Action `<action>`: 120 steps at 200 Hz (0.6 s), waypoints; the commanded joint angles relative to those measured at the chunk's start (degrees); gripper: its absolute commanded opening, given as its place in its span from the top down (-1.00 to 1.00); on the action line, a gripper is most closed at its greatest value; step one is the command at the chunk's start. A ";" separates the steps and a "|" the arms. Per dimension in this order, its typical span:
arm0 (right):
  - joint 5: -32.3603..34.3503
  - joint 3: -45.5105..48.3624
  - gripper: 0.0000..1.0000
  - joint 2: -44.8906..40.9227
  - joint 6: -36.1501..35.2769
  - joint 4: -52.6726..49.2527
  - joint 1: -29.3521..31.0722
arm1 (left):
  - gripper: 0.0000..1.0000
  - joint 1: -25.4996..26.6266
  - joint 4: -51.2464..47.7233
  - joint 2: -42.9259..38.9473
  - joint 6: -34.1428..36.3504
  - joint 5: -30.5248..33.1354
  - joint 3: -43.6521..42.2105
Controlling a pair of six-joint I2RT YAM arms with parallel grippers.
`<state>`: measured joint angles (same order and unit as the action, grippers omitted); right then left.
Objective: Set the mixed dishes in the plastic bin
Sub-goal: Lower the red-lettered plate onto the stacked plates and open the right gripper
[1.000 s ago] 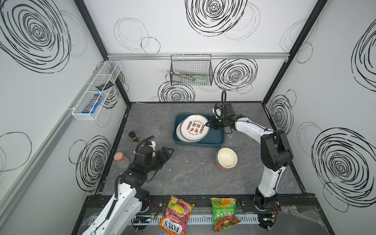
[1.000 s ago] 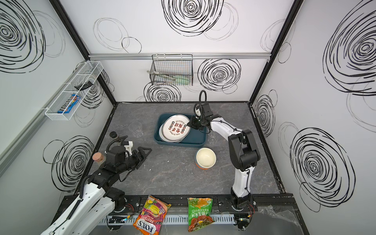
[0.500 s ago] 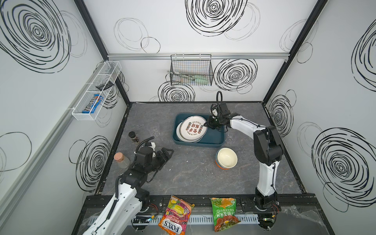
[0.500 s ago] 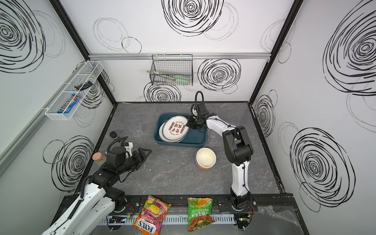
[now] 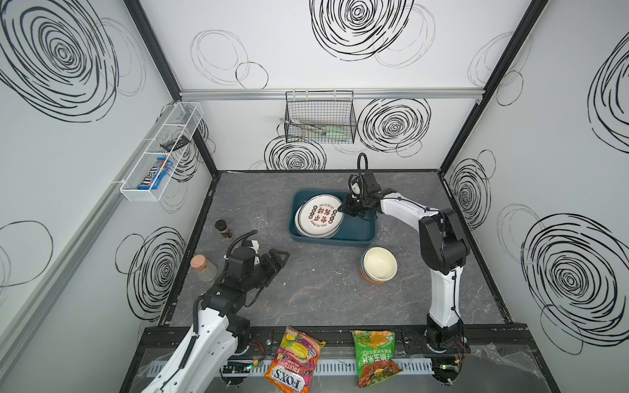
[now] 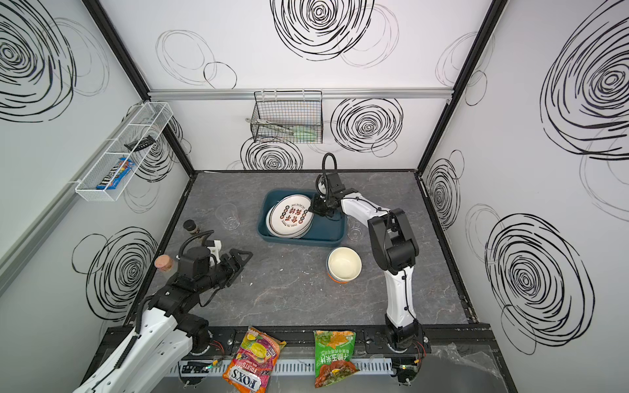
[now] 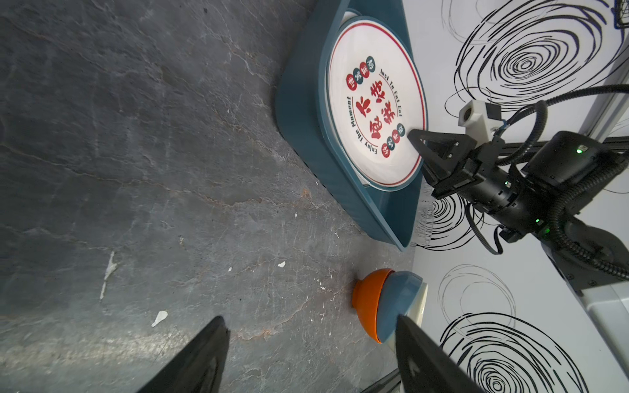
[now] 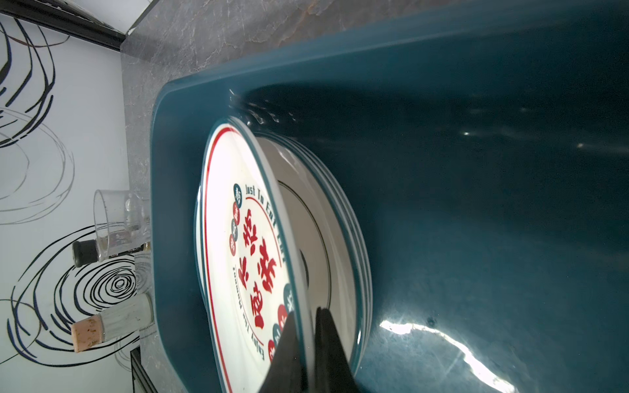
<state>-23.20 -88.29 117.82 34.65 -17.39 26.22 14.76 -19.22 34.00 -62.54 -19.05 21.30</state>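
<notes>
Here, the right pincer (image 8: 306, 316) clamps the top plate (image 5: 318, 216) by its rim, tilted for lowering onto the stack (image 8: 354, 238) in the bin (image 5: 360, 228); the left pincer (image 5: 278, 256) sits open, seemingly empty.

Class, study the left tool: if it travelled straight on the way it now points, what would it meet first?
Probably the near corner of the teal bin, or bare tabletop just short of it; depth is unclear. The left tool is open and empty, and the bowl stack lies just beside that line.

glossy plastic bin (image 8: 476, 170), glazed plate (image 8: 238, 190), matt stone-look table (image 7: 136, 136)
</notes>
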 commanded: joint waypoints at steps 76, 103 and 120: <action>4.54 -2.41 0.66 1.45 -1.52 -2.45 1.03 | -0.61 -0.92 0.94 -0.86 -0.43 -0.29 -1.52; 7.33 -2.15 0.62 1.53 -2.46 -3.47 1.67 | -0.60 -0.96 0.99 -0.86 -0.54 -0.38 -1.79; 9.23 -2.06 0.58 1.48 -3.04 -4.09 2.06 | -0.61 -0.97 1.03 -0.87 -0.48 -0.49 -1.88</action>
<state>-17.65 -88.88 118.52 33.12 -19.42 27.42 14.22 -19.59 33.54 -62.63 -19.27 20.12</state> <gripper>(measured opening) 0.197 0.803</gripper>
